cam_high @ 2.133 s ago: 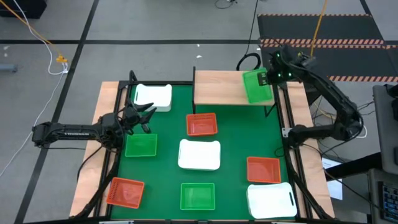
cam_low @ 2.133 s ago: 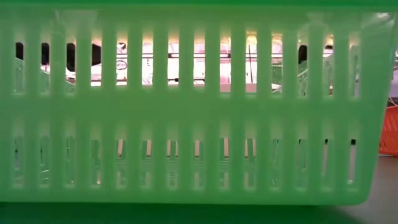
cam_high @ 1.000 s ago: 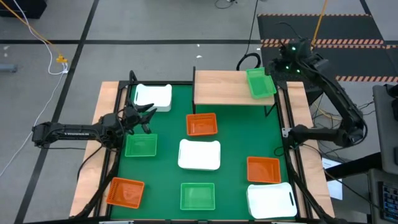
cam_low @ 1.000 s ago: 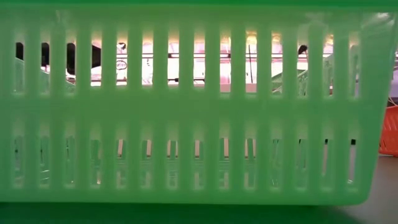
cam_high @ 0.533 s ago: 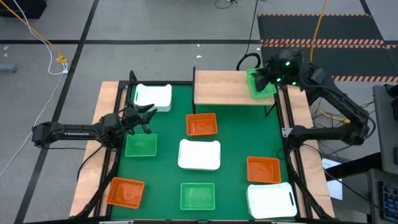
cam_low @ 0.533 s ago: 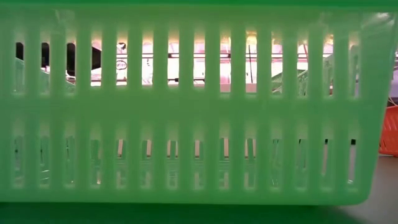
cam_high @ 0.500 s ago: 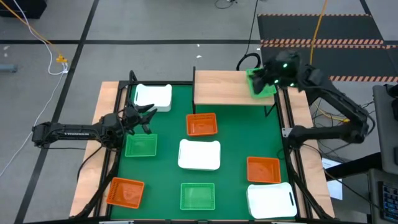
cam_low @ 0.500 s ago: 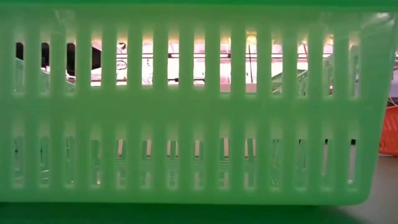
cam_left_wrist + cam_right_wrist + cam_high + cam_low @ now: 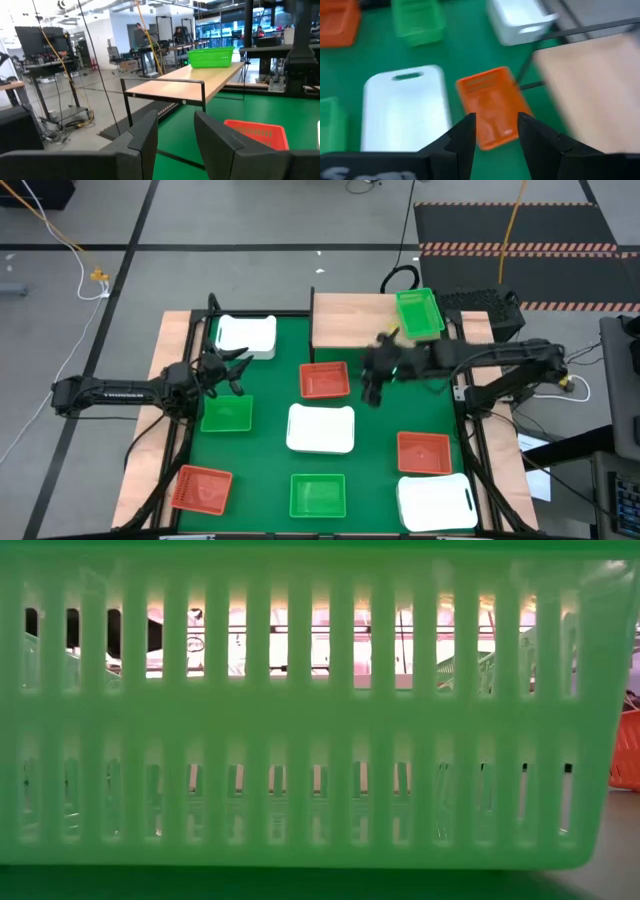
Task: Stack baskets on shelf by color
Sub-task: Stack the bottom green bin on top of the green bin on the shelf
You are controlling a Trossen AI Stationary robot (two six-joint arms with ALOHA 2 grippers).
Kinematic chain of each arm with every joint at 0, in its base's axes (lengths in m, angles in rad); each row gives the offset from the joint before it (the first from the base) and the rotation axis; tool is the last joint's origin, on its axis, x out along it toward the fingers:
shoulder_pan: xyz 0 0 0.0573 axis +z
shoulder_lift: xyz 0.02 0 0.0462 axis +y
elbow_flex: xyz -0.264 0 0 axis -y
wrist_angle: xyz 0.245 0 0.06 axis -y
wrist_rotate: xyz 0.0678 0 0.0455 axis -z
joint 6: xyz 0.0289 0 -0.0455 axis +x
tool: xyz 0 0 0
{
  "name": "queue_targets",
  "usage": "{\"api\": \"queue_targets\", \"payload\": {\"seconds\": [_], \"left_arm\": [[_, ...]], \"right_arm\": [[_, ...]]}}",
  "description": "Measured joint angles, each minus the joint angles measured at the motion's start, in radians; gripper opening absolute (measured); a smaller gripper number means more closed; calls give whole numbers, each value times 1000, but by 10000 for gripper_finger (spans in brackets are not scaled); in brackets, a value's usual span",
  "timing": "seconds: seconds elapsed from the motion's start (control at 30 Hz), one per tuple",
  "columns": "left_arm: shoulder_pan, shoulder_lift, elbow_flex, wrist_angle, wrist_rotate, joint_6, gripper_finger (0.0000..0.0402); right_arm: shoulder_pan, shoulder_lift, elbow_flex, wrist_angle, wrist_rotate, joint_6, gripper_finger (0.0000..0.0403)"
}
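One green basket (image 9: 419, 313) rests by its bottom on the right end of the wooden shelf (image 9: 350, 320); the left wrist view shows that basket (image 9: 210, 56) too. My right gripper (image 9: 373, 393) hovers open just right of an orange basket (image 9: 325, 380), and in its wrist view that basket (image 9: 492, 115) lies beyond the open fingers (image 9: 495, 132). My left gripper (image 9: 235, 370) waits open at the table's left, between a white basket (image 9: 246, 335) and a green basket (image 9: 227, 414); its wrist view shows open fingers (image 9: 175, 135).
More baskets lie on the green table: white in the middle (image 9: 321, 429), orange at the right (image 9: 423, 452), white near right (image 9: 436, 502), green near middle (image 9: 318, 495), orange near left (image 9: 201, 488). The near green basket's slotted wall (image 9: 300, 710) fills the low view.
My right gripper has left the green basket on the shelf's right end and swung down toward the table's left and near side, ending beside the orange basket in front of the shelf. The green basket stays on the shelf.
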Motion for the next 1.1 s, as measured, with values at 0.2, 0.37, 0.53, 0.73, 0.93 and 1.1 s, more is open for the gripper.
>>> {"api": "queue_targets", "payload": {"seconds": [0.2, 0.37, 0.53, 0.73, 0.93, 1.1], "left_arm": [[-1, 0, 0, -2, 0, -47, 131], [-1, 0, 0, 23, 0, -25, 131], [-1, 0, 0, 49, 0, -24, 131], [-1, 0, 0, 76, 1, -24, 131], [-1, 0, 0, 130, 1, 17, 131], [-1, 0, 0, 165, 1, 54, 131]], "right_arm": [[174, 178, 0, 44, -44, 34, 137], [284, 303, -1, 166, -63, 27, 137], [329, 361, -1, 268, -58, 52, 137], [370, 457, 0, 410, -127, 103, 137], [396, 489, -1, 415, -136, 189, 137], [404, 515, 0, 384, -139, 250, 137]]}}
